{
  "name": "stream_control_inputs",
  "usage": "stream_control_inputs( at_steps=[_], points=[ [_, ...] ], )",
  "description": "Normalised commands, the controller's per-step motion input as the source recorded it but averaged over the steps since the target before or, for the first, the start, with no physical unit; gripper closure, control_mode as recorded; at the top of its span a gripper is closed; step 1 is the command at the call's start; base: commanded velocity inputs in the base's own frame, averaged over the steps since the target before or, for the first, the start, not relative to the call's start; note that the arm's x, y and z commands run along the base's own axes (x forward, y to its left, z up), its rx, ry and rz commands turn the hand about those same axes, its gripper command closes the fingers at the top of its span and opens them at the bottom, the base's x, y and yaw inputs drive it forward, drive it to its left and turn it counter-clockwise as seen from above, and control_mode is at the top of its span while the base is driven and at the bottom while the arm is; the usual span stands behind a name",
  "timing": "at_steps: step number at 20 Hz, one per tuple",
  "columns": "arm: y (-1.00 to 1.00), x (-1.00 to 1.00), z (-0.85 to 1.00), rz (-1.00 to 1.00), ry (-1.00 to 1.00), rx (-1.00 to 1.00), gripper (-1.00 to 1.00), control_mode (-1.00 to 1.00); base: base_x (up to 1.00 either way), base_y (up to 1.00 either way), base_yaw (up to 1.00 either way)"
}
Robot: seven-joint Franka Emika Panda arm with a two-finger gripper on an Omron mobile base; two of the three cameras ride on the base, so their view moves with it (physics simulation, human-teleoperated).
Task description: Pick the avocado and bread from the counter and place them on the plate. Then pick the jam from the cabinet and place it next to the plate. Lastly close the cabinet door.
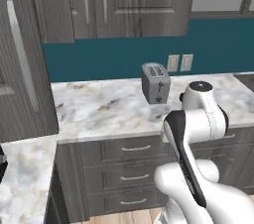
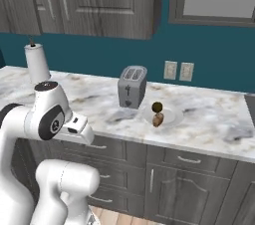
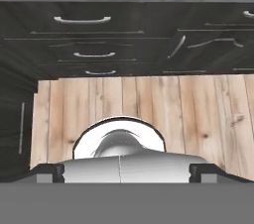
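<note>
The counter (image 2: pixel 209 114) was a white marble worktop with grey and tan veining and a thin pale edge, set against a teal wall. A grey two-slot toaster (image 2: pixel 132 86) stood upright on it, near the wall, and serves as the landmark here. Just to the right of the toaster in the right base view, and a little nearer the counter's front edge, lay a pale round plate (image 2: pixel 172 116). On the plate sat a small dark, roundish avocado (image 2: pixel 157 106) and, touching it on the front side, a small brown piece of bread (image 2: pixel 158 119). Well to the left of the toaster a white paper towel roll (image 2: pixel 37 63) stood upright on its holder. On the wall behind and to the right of the toaster were two pale outlet plates (image 2: pixel 178 70).

Above the toaster hung the cabinet (image 1: pixel 131 2), dark grey wood-grain, its panelled doors shut and fitted with long pale vertical bar handles. Below the counter ran low grey drawers (image 1: pixel 130 176) with short handles.

The gripper (image 3: pixel 127 172) pointed at a wooden floor (image 3: pixel 198 114) in front of those drawers, well below the toaster; its two dark fingertips (image 3: pixel 47 172) sat far apart at the edges of the hand view, jaws released and grasping nothing.
</note>
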Motion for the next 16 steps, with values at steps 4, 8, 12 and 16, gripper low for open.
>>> stream_control_inputs(
  at_steps=[4, 8, 12, 16],
  points=[
    [0.00, 0.00, 0.00, 0.00, 0.00, 0.00, -1.00, 1.00, -0.05, -0.39, 0.23],
    [0.00, 0.00, 0.00, 0.00, 0.00, 0.00, -1.00, 1.00, -0.01, -0.08, 0.37],
    [0.00, 0.00, 0.00, 0.00, 0.00, 0.00, -1.00, 1.00, 0.00, -0.01, 0.48],
    [0.00, 0.00, 0.00, 0.00, 0.00, 0.00, -1.00, 1.00, 0.00, -0.07, 0.54]
  ],
)
